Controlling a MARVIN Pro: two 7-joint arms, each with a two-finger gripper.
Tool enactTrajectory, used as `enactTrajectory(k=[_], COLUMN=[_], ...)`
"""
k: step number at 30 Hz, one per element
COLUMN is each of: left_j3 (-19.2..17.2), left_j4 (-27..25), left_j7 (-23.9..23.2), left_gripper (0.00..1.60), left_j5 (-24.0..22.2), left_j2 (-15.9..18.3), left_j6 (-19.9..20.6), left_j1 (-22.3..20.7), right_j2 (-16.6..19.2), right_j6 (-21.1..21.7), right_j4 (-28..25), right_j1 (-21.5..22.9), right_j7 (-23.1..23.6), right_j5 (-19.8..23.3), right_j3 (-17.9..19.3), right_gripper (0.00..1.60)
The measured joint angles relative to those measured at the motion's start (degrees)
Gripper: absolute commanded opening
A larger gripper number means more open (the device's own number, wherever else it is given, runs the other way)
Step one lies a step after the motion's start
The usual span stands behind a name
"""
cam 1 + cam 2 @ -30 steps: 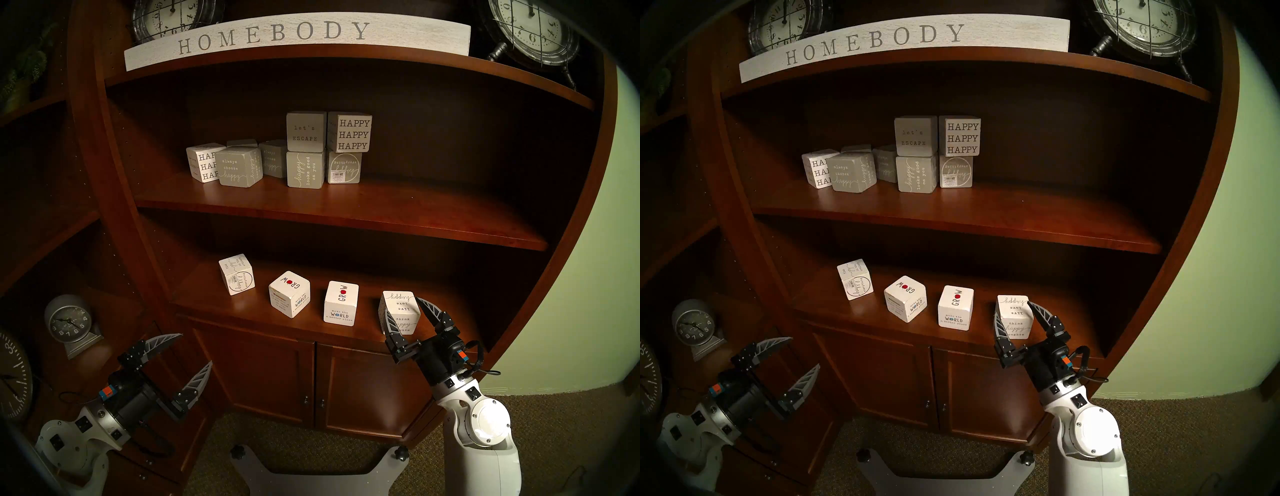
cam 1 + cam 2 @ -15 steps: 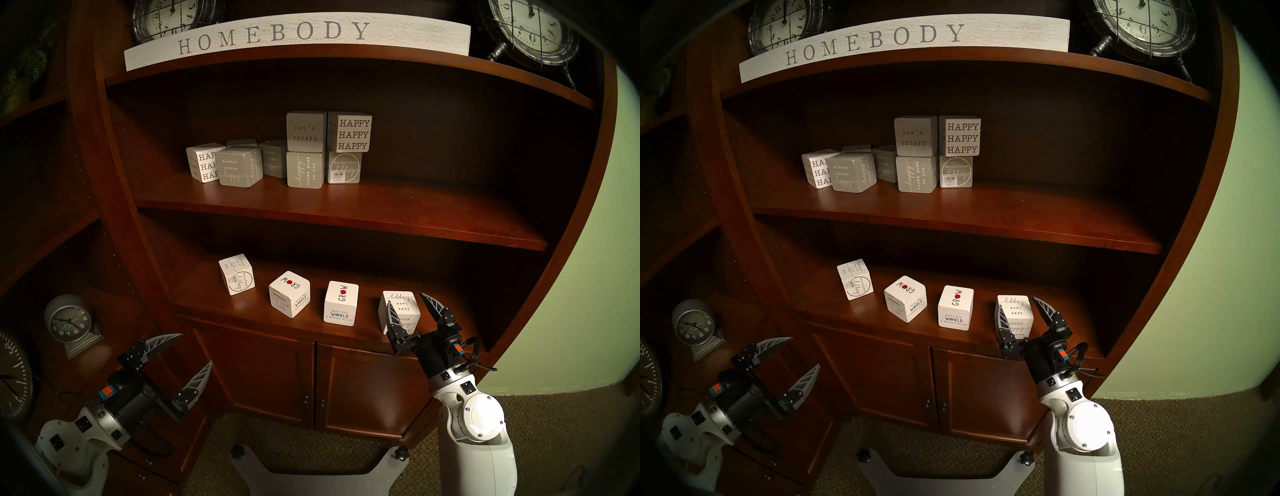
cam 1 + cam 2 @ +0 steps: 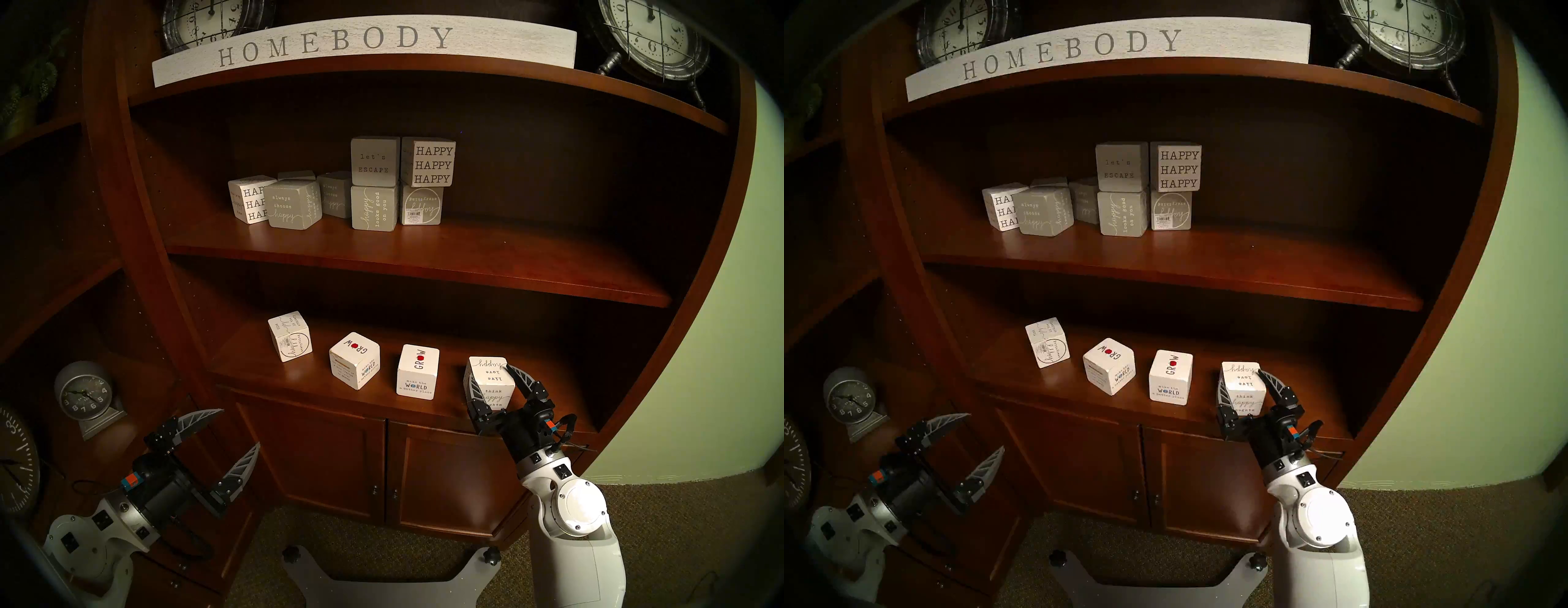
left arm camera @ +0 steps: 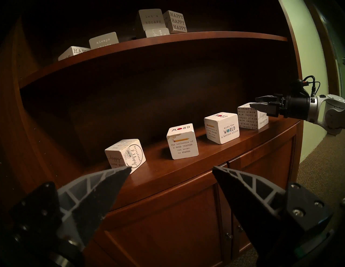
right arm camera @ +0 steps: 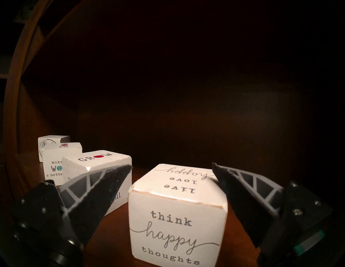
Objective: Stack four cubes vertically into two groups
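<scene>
Four white cubes stand in a row on the lower shelf [image 3: 424, 409]. From the left they are a circled "happy" cube with a barcode [image 3: 290, 336], a turned "GROW" cube [image 3: 354, 360], a second "GROW" cube [image 3: 418, 372] and a "think happy thoughts" cube [image 3: 490, 382]. My right gripper [image 5: 172, 165] is open, with one finger on each side of the "think happy thoughts" cube [image 5: 177, 220]. A gap shows at the left finger, and the right finger is close to the cube's top edge. My left gripper [image 3: 239, 427] hangs open and empty, low and in front of the shelf's left end.
The shelf above [image 3: 424, 263] carries several grey and white word blocks, some in pairs one on another [image 3: 375, 184]. A "HOMEBODY" sign [image 3: 339, 42] and clocks sit higher up. Cabinet doors [image 3: 382, 467] are below the cubes. A small clock [image 3: 82, 397] stands at the left.
My right gripper swung a little to the right, then came back left and lower, so its fingers straddle the "think happy thoughts" cube again. The cubes and the left arm have not moved.
</scene>
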Motion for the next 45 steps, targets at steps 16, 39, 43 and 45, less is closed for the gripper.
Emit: enactTrajectory(k=[16,39,43,45], left_j3=[0.0,0.0,0.0,0.0], left_j4=[0.0,0.0,0.0,0.0], left_j7=[0.0,0.0,0.0,0.0], left_gripper=[1.6,1.6,1.6,1.6], left_j5=[0.0,0.0,0.0,0.0], left_j2=[0.0,0.0,0.0,0.0], left_j6=[0.0,0.0,0.0,0.0], left_j1=[0.0,0.0,0.0,0.0], right_j2=[0.9,0.7,0.6,0.6], right_j6=[-0.4,0.8,0.0,-0.3], right_j4=[3.0,2.1,2.0,1.9], right_j1=[2.3,2.0,1.5,1.3], right_j7=[-3.2,-4.5,-5.2,-5.5], right_j5=[-2.1,-3.3,-4.1,-4.4], right_j3=[-1.1,-2.1,-2.2,-2.3], right_gripper=[1.6,1.6,1.6,1.6])
